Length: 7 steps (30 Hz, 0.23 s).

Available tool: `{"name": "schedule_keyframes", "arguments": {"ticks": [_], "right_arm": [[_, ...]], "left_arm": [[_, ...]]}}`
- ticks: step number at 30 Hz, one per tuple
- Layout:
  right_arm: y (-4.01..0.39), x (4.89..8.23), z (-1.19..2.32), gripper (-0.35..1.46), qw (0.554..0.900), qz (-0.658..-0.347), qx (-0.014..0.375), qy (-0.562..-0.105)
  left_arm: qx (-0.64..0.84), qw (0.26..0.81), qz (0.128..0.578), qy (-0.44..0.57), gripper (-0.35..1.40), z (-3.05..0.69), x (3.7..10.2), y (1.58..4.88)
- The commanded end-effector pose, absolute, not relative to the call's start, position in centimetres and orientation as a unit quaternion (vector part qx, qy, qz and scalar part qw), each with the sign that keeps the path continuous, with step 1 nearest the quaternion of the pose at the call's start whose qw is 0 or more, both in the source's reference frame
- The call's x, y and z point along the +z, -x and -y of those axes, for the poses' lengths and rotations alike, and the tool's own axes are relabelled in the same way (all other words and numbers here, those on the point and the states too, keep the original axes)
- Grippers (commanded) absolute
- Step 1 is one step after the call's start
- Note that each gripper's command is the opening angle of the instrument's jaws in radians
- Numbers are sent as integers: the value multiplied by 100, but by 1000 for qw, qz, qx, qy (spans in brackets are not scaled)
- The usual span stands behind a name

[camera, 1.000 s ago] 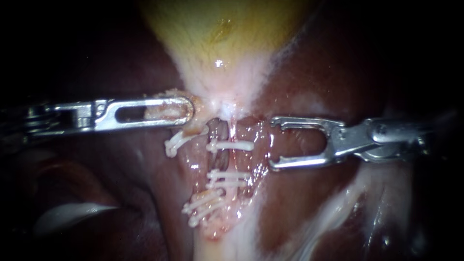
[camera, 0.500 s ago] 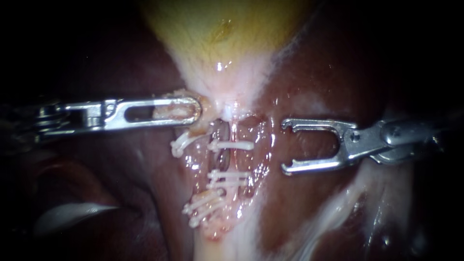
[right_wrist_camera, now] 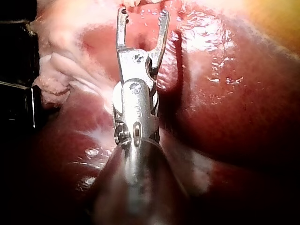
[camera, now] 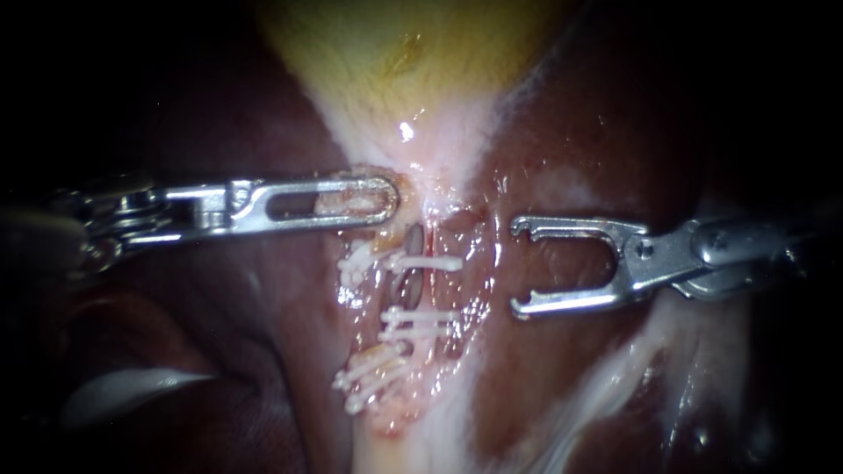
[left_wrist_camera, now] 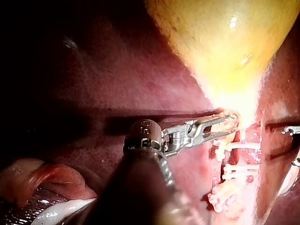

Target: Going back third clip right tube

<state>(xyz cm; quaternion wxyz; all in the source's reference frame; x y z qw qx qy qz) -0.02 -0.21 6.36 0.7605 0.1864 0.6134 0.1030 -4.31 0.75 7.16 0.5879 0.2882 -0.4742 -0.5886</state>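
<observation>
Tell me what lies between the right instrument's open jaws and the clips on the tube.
Endoscope view: only bare, wet red tissue lies between the right instrument and the clips; its open jaws hold nothing.

The left instrument (camera: 386, 200) carries a slim silver tool with one long slot; the right instrument (camera: 518, 267) has a silver tool with two hook-tipped prongs, two screws and a dark shaft.
</observation>
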Motion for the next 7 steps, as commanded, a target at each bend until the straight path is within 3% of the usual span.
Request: {"name": "schedule_keyframes", "arguments": {"ticks": [1,7], "right_arm": [[2,636,22,50,760,-613,103,-186],[2,635,21,50,760,-613,103,-187]], "left_arm": [[-589,588,474,-288,-35,-75,716,431],[-589,588,474,-288,-35,-75,715,431]]}}
